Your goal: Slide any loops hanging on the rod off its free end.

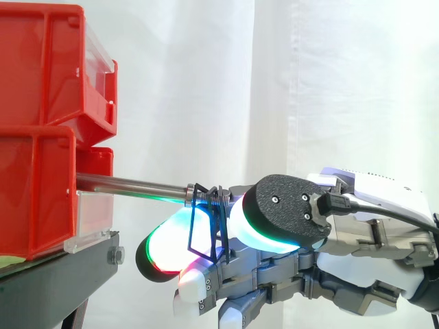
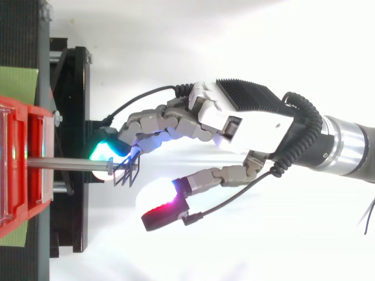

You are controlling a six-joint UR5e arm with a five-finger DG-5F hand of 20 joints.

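Observation:
A metal rod (image 1: 130, 184) sticks out level from the red bins (image 1: 38, 199) toward the right. A thin black wire loop (image 1: 206, 229) hangs on it close to its free end, and from above the loop (image 2: 123, 174) sits just inside the rod's tip (image 2: 136, 167). My hand (image 2: 246, 123) reaches in from the right. Its fingers (image 2: 105, 153) are loosely bent, with glowing pads against the rod on the bin side of the loop. The thumb (image 2: 167, 213) stands well clear to one side. In the side view my hand (image 1: 370, 233) lies below and behind the rod end.
The stacked red bins rest on a black stand (image 1: 62, 274) at the left. A white curtain (image 1: 329, 82) hangs behind. There is free room to the right of the rod's tip, apart from my own hand and arm.

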